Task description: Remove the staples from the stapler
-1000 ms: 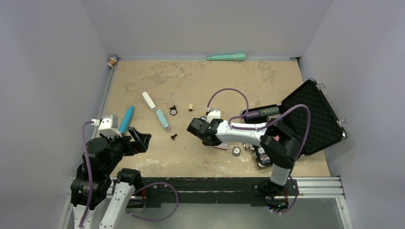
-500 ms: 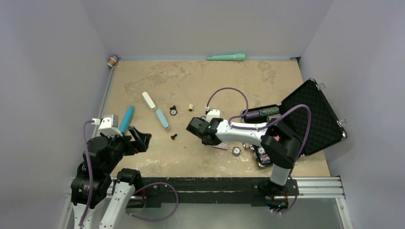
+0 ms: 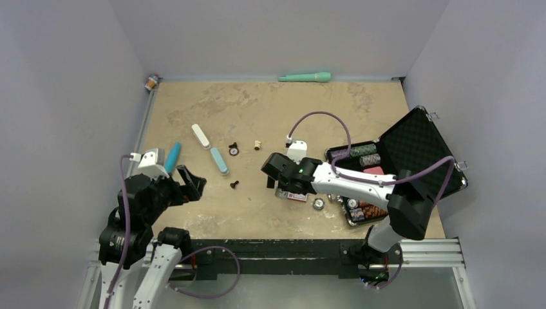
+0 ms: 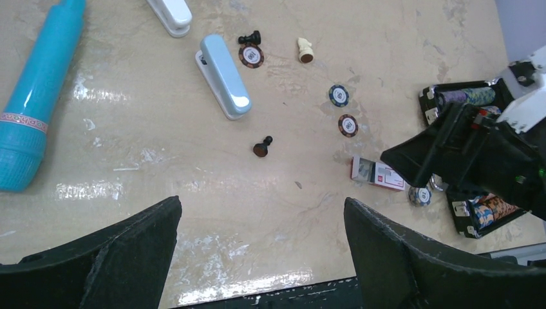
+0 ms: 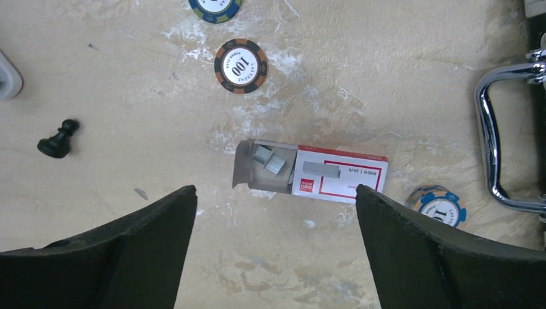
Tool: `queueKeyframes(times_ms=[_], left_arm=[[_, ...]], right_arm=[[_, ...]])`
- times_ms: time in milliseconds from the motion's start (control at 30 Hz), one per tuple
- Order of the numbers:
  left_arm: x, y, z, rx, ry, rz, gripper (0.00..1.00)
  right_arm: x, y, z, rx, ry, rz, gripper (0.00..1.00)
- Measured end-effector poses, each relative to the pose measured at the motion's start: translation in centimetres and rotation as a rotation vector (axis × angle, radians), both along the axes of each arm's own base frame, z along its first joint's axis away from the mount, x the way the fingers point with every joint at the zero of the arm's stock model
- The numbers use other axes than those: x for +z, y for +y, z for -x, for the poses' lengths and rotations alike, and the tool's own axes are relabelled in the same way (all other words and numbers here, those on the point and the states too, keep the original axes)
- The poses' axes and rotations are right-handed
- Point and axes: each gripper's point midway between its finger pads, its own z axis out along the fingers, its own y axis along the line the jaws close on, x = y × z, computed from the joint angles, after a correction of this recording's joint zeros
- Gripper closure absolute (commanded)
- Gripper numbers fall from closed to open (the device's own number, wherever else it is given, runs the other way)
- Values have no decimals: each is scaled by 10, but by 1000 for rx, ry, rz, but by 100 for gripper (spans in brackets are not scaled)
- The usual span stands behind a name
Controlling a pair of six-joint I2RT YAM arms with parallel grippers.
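Silvery-grey and tiny, the staples (image 5: 275,165) lay as two short strips in the open end of a small red-and-white box (image 5: 360,183). The box sat flat on the worktop (image 5: 399,71) toward its near edge, right of the middle, just beside the open black case (image 3: 422,154) at the right edge. A grey bar on the box's label might have been another strip or only print; I could not tell.

To my eye the danger was a nudge. The strips were loose in an open tray, so a finger coming down crooked could shove the light box, spill them onto the worktop or snap a strip. Lying flat there, they would be hard to pinch up again.

The right pincer (image 5: 272,190) hung straight above them, spread wide and gripping nothing. The strips sat well below its fingers, touching neither.

Further out, a brown chip (image 5: 240,66) lay near the box on the far side. The light-blue stapler (image 4: 224,76) lay shut well apart, toward the left, so I could not judge whether it was empty. The left pincer (image 4: 261,205) stood wide open and empty near the near-left corner.
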Motion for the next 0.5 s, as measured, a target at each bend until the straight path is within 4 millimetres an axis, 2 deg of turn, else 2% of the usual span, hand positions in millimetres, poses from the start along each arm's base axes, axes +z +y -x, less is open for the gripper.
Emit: queueKeyframes(times_ms=[133,300,500], left_arm=[[-14,-4,-11,-12,102,-10,0],[-38,-20,-22,-85,255,-32,0],[-67,-48,-24,-194,410,-86,0]], right_arm=[[7,-4,3,17,-21,-28,1],[11,-20,13,20,-40,-66,1],[46,-40,21,18,-137,-208,1]])
